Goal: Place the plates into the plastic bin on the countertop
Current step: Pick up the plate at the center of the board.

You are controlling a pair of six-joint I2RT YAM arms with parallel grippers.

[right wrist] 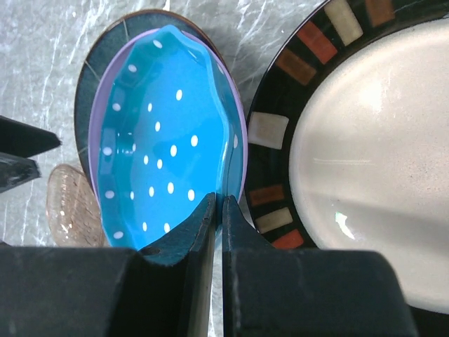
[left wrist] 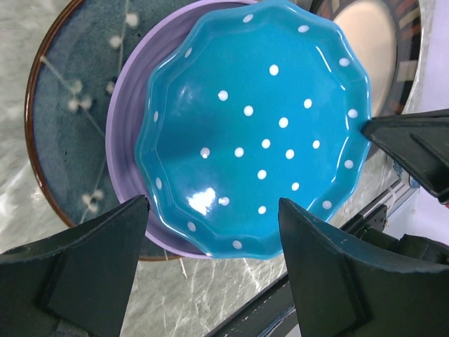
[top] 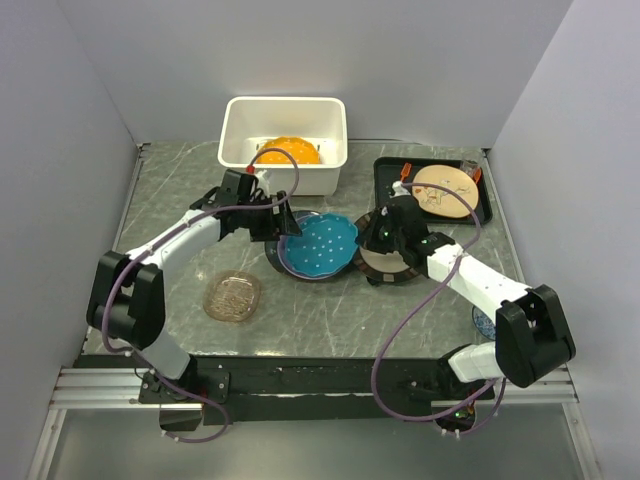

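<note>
Right fingers (right wrist: 210,217) closed by teal dotted plate (right wrist: 161,140); only overhead shows plastic bin (top: 238,132)

Grey marbled counter (top: 330,310) carries 6 things: white bin (top: 228,130) at 12 o'clock, black tray (top: 385,185) at 2, dark teal plate (left wrist: 70,133) at centre, dark-rimmed cream plate (right wrist: 365,161) just beside it at 3, amber glass plate (top: 233,297) at 8, blue plate (top: 483,322) at 4.

Teal white-dotted plate (left wrist: 252,133); lavender plate (left wrist: 121,163); white bin (top: 322,178).
</note>
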